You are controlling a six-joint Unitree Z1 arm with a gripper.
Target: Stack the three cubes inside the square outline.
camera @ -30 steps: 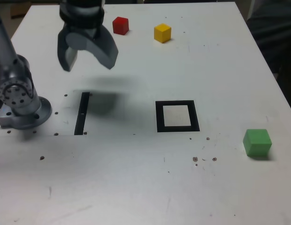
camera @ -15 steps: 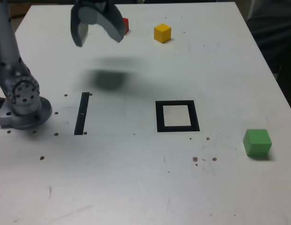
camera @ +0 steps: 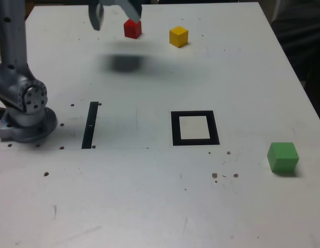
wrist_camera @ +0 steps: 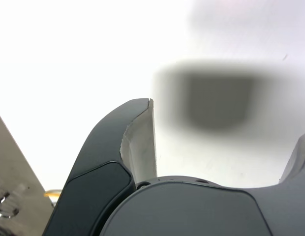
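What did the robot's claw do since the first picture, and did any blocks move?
The open gripper swung up the exterior view and a little to its right, toward the red cube. It holds nothing. The red cube, yellow cube, green cube and square outline stayed put.

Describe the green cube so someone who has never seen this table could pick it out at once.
On the white table, find the black square outline near the middle. The green cube sits alone toward the exterior view's right and nearer the camera. It is the only green block, about the same size as the red cube and yellow cube at the far edge.
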